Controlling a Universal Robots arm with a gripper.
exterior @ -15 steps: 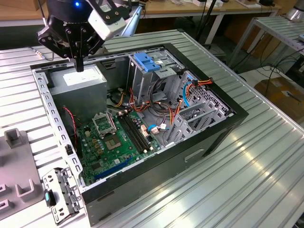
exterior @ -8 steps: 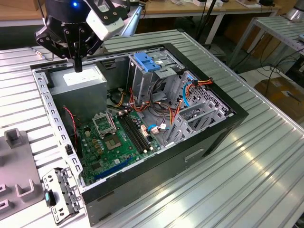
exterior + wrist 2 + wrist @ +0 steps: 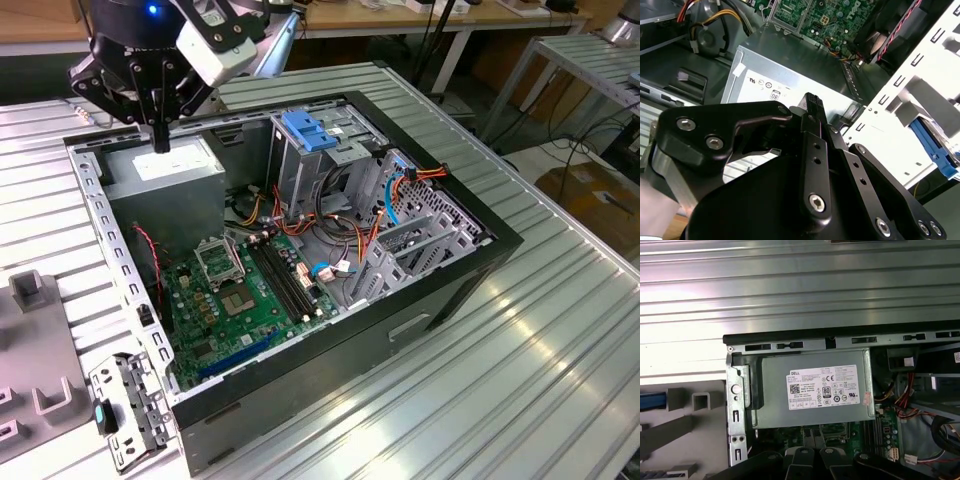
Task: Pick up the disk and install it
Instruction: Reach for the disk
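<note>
Exterior view: the open computer case (image 3: 330, 370) lies on the ribbed metal table (image 3: 540, 330), with open table surface along its near side and toward the exterior view's right. The gripper (image 3: 160, 146) hangs over the far corner of the case at the exterior view's left, directly above the power supply (image 3: 170, 172). Its fingers are drawn together into one narrow post and hold nothing. Whether the tips touch the supply's cover cannot be determined. The perforated chassis rail (image 3: 110, 250) bounds this corner on the exterior view's left. The drive cage with its pale-blue latch plate (image 3: 305, 132) stands to the exterior view's right of the supply, with a gap between them. The motherboard (image 3: 250, 290) covers the case floor nearer the camera. The second wrist view shows the closed gripper (image 3: 812, 100) over the supply's label. Beyond the chassis rail (image 3: 900, 90), outside the case, it also shows the disk (image 3: 932, 146) with its blue carrier rail, well apart from the fingers. The first wrist view shows the disk (image 3: 650, 400) as a blue edge at the grey fixture (image 3: 690, 425) beside the case, and the far rim of the case against the table.
</note>
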